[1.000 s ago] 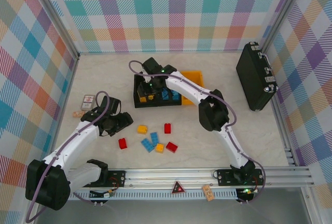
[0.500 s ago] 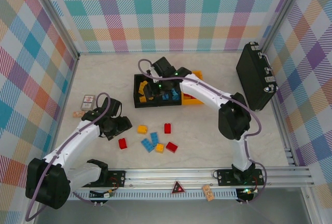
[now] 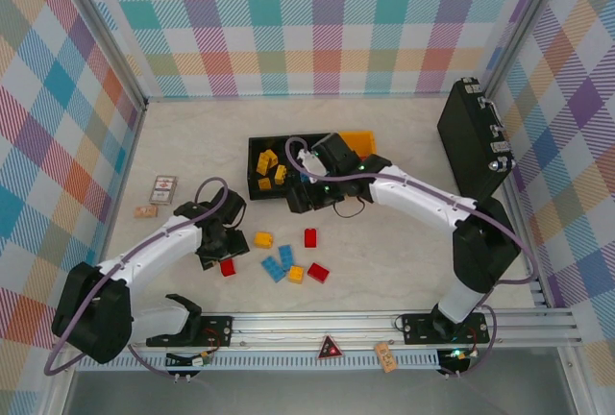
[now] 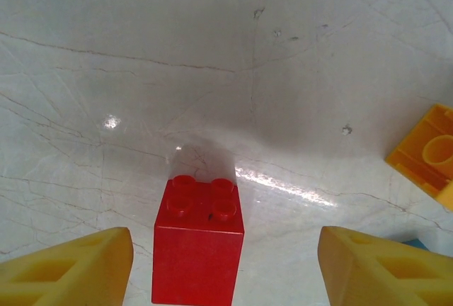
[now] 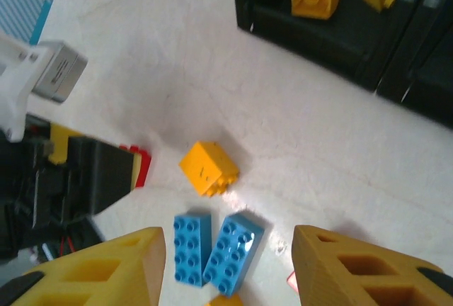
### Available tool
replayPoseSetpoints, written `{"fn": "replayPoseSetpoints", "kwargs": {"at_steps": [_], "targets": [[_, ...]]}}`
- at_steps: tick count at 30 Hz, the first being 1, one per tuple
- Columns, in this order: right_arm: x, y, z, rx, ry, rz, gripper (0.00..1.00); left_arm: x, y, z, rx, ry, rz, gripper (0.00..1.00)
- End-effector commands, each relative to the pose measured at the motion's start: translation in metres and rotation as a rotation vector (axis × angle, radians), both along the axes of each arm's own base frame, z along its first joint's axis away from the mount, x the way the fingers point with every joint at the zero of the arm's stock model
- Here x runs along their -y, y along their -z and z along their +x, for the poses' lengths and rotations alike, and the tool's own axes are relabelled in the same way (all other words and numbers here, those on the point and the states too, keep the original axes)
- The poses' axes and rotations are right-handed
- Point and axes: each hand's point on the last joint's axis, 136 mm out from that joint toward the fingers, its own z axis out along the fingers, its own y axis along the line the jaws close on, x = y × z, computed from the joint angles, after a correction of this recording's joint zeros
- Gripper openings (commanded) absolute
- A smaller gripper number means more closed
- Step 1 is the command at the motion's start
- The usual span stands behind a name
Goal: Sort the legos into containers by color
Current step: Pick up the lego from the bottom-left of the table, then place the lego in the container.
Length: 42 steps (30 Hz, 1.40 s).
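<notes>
One red lego (image 4: 198, 249) lying untouched inside the wide-open left hand (image 4: 225, 263), right hand (image 5: 228, 249) open, empty, two blue legos (image 5: 192, 249) near it

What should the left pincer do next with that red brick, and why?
Probably ease down a little and close. The left pincer is open, with one finger on each side of the red brick and neither touching it, so the brick looks lined up for a grab.
</notes>
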Motion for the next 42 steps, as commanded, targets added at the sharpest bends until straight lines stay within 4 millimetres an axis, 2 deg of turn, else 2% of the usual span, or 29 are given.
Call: {"fn": "replayPoseSetpoints", "kwargs": {"at_steps": [1,6,14,18,25,29,34,37,42], "targets": [[-0.006,-0.016,-0.026,-0.039,-0.126,0.116,0.51,-0.005,0.007,-0.010,-0.038,-0.012,0.047,0.67],[-0.006,-0.001,-0.057,-0.093,-0.219,0.109,0.50,-0.004,0.017,-0.015,-0.053,-0.007,0.057,0.55],[0.002,0.010,-0.060,-0.093,-0.185,0.082,0.51,-0.003,0.020,-0.012,-0.056,0.012,0.076,0.27],[0.004,0.010,-0.057,-0.079,-0.167,0.080,0.51,0.000,0.007,-0.002,-0.028,0.037,0.083,0.22],[0.017,0.006,-0.047,-0.055,-0.085,0.094,0.51,0.010,-0.027,0.028,0.059,0.081,0.080,0.22],[0.036,0.007,-0.035,-0.026,0.004,0.065,0.50,0.030,-0.044,0.050,0.113,0.116,0.035,0.22],[0.070,0.014,-0.019,-0.013,0.158,0.024,0.51,0.062,-0.057,0.077,0.150,0.185,0.013,0.22],[0.098,0.018,-0.007,0.000,0.286,-0.026,0.51,0.088,-0.063,0.094,0.174,0.232,-0.012,0.22],[0.146,0.020,0.008,0.010,0.484,-0.054,0.51,0.138,-0.082,0.133,0.254,0.294,-0.067,0.22]]}}
